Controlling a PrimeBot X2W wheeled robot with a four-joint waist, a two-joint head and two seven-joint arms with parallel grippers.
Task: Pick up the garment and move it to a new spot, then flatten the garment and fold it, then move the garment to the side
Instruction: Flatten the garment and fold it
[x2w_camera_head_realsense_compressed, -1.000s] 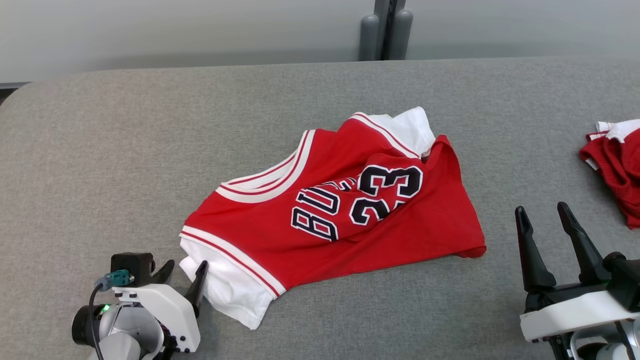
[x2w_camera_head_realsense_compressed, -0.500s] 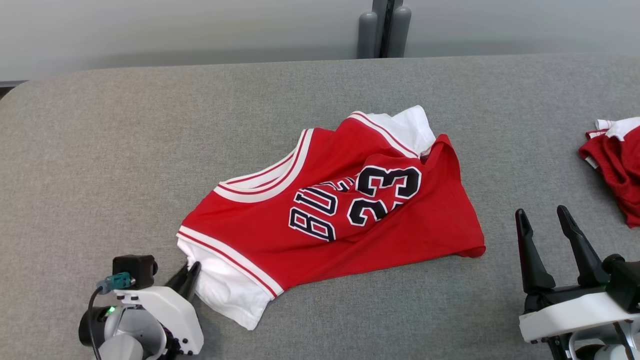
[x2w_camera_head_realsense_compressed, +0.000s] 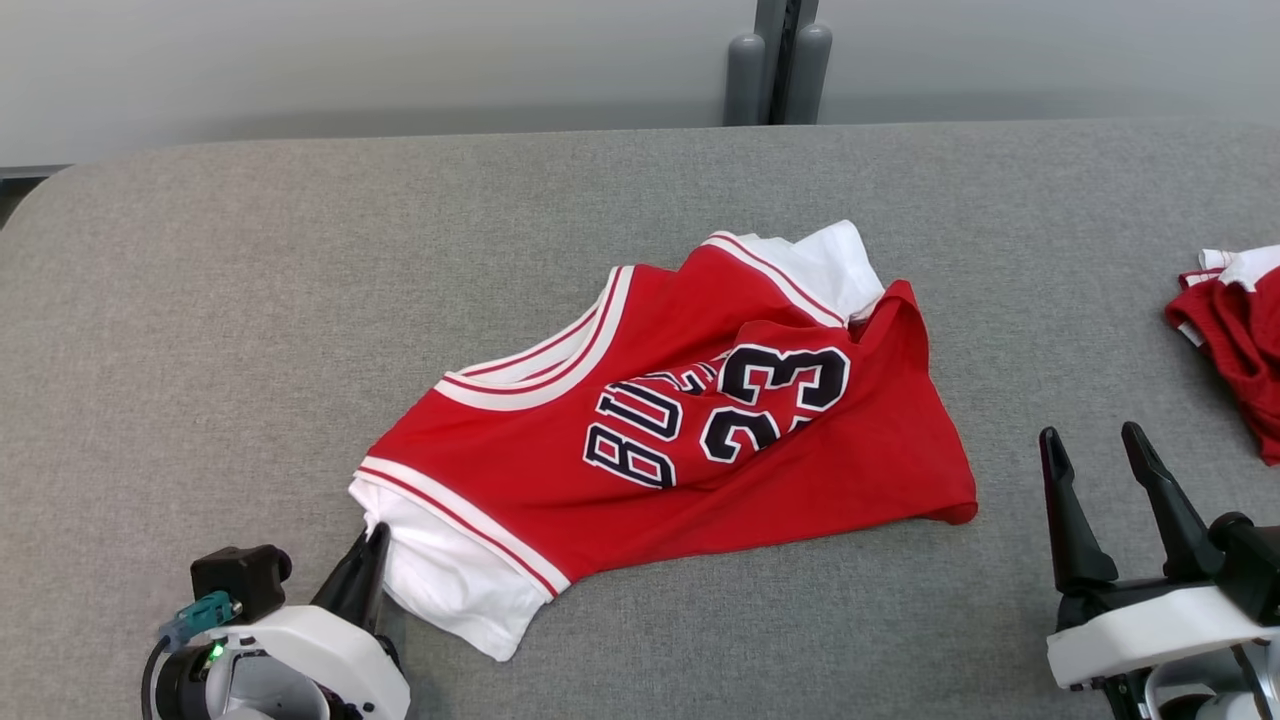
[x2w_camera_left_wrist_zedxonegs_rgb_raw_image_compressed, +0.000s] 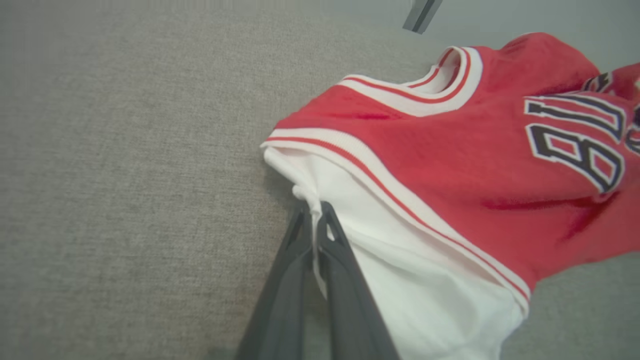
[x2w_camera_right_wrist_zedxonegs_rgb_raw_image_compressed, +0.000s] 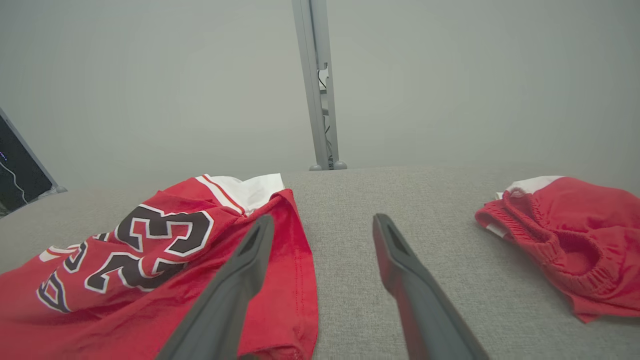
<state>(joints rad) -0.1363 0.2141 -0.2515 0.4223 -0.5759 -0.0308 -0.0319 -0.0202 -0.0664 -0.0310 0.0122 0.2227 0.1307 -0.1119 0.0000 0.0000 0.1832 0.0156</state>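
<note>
Since a second ago the left gripper (x2w_camera_head_realsense_compressed: 372, 535) has changed from fingers spread beside the white cloth to fingers pressed together on it, and it sits lower in the head view; the whole picture has shifted a little as well, so the camera moved. In the left wrist view its two tapered dark fingers (x2w_camera_left_wrist_zedxonegs_rgb_raw_image_compressed: 345, 290) meet at the tips with a thin rolled edge of the white sleeve (x2w_camera_left_wrist_zedxonegs_rgb_raw_image_compressed: 410, 290) pinched between them.

That sleeve belongs to the garment (x2w_camera_head_realsense_compressed: 700, 440), a red jersey with a white layer beneath, lying rumpled near the middle of the table (x2w_camera_head_realsense_compressed: 250, 300). Its red cloth is smooth with a slight sheen and falls in soft creases. Flat ribbed bands of white with thin red stripes edge the curved neck and the armhole. Black block lettering and the number 23, outlined in white, buckle over a fold.

The table is covered in a grey, finely woven, felt-like fabric with a rounded far-left corner.

At the lower right the right gripper (x2w_camera_head_realsense_compressed: 1090, 435) has its long pointed fingers apart, holding nothing, near the garment's right hem but clear of it.

A second red garment (x2w_camera_head_realsense_compressed: 1235, 340), bunched, with a gathered elastic band, lies at the table's right edge, well apart from the jersey
</note>
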